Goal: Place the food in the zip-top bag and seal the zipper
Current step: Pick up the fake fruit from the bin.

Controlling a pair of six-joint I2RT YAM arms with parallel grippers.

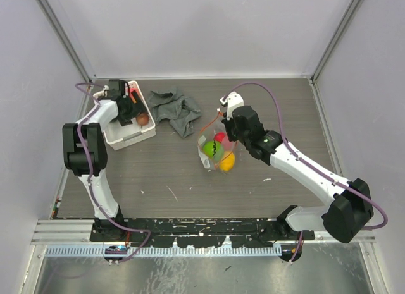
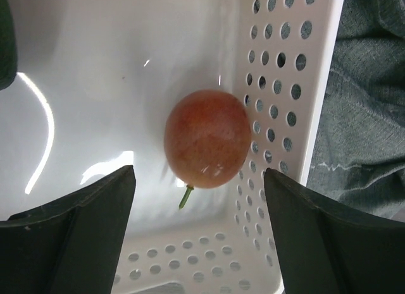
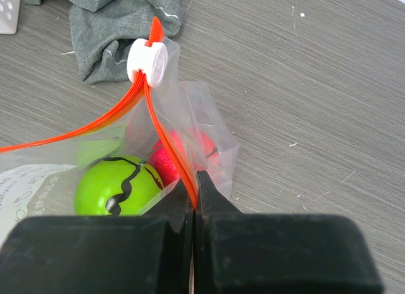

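Left wrist: your left fingers [image 2: 76, 237] stand wide over the brown fruit [image 2: 207, 139] in the basket [image 2: 285, 117], ready to grasp it; right fingers [image 3: 95, 250] pinch the zipper [image 3: 168, 142], likely keeping the bag [image 3: 209, 129] open.

No legible text anywhere. Bag [image 3: 202, 126]: pale printed patch [image 3: 22, 186] on its film, seen at lower left of right wrist view, with faint grey lines of lettering too small and blurred to read. Green fruit [image 3: 117, 186] inside bag: black wavy squiggle across its face, a drawn mark, not a letter or number.
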